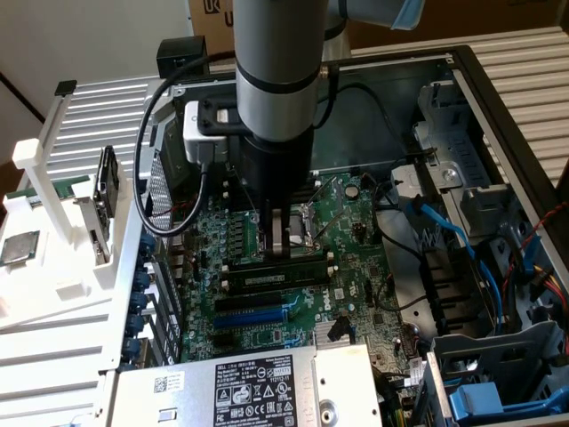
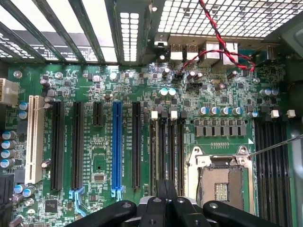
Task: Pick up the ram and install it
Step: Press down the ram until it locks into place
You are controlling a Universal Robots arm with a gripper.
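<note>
The hand point(image 1: 281, 238), pressed together, rests on the ram point(image 1: 274, 276) directly below; stiff, light, fragile: hold its edges.

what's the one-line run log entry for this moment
tool: shut on long narrow green ram stick | position: down at black memory slots beside empty processor socket | board: green motherboard | ram: seated in slot

Pale slatted bench point(image 1: 116, 98) — open computer case point(image 1: 498, 98) and white parts rack point(image 1: 62, 267) on top
</note>
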